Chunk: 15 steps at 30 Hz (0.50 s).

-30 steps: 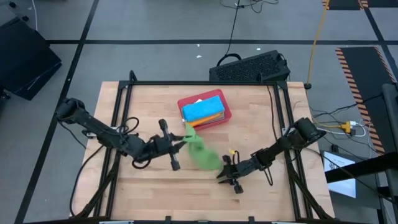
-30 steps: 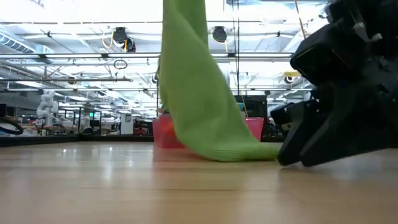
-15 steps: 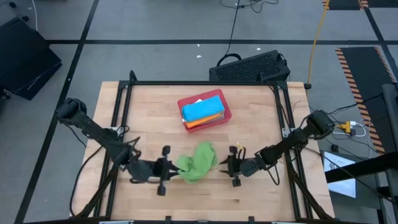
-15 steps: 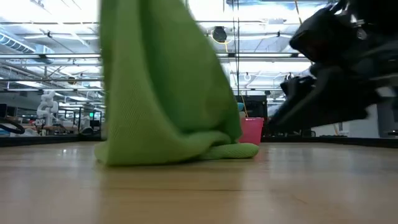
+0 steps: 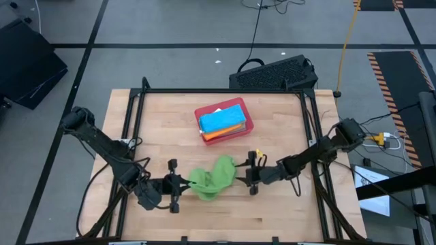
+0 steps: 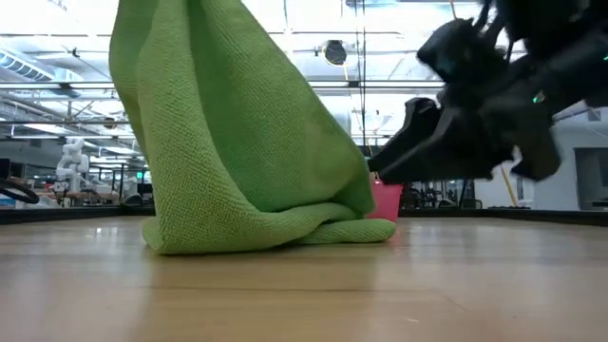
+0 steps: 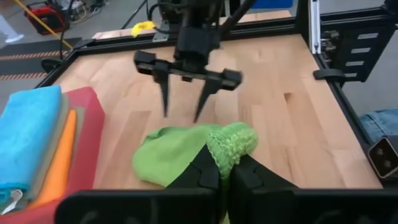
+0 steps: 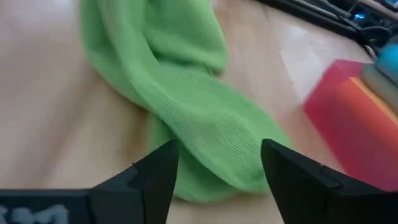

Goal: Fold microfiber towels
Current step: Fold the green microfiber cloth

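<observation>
Bright green microfiber towel point(image 5: 212, 178) lies bunched on the near-middle part of the wooden table point(image 5: 163, 122), one edge lifted while the rest pools on the wood. At its left side the left gripper point(image 5: 182, 185) has its 2 fingers point(image 7: 205, 176) shut tight on a fold of this cloth, as the left wrist view shows, with the green fabric rising between the dark fingertips. At the towel's right side, the right gripper point(image 5: 248, 174) sits low over the table with its 2 fingers point(image 8: 158, 171) spread apart and nothing between them; its tips point at the cloth, close to it but apart from it. Farther back, toward the table's far middle, a red tray point(image 5: 246, 124) holds a stack of folded towels, bright blue point(image 5: 222, 120) on top and orange point(image 5: 215, 136) showing beneath it. Other layers in the stack are too hidden to tell.
</observation>
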### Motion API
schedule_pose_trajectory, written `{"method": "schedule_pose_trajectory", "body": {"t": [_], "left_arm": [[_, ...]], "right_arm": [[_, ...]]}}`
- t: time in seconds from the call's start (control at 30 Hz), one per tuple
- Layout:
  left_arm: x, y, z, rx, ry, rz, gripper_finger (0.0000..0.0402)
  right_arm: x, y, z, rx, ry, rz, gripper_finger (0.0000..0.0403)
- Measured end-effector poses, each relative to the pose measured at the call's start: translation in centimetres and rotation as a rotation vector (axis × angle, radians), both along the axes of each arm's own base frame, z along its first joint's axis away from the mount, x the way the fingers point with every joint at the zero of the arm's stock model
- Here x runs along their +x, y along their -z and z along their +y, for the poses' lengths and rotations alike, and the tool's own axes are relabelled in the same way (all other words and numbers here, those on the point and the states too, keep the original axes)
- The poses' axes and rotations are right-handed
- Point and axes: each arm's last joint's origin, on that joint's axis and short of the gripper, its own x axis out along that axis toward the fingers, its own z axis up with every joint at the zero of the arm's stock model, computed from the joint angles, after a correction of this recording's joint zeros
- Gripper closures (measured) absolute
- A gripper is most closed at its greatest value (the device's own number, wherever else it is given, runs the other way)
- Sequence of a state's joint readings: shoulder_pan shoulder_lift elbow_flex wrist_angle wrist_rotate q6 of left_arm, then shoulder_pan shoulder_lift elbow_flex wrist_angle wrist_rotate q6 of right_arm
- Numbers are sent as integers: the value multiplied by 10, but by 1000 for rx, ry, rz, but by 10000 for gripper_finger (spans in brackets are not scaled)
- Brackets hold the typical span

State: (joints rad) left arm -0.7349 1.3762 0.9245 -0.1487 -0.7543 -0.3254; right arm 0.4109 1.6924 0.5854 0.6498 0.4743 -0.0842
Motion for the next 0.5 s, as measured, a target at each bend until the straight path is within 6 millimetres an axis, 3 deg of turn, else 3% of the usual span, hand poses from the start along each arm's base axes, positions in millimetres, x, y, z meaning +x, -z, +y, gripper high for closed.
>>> {"method": "schedule_pose_trajectory", "body": {"t": [0.17, 0.3, 0.5], "left_arm": [[-1, 2, 1, 3, -5, 21, 392], [-2, 3, 1, 11, -5, 30, 397], [-2, 3, 1, 9, 9, 38, 390]], "right_arm": [[2, 8, -20, -170, -39, 116, 172], [6, 9, -37, -209, -90, 159, 184], [9, 9, -44, -336, -263, 173, 201]]}}
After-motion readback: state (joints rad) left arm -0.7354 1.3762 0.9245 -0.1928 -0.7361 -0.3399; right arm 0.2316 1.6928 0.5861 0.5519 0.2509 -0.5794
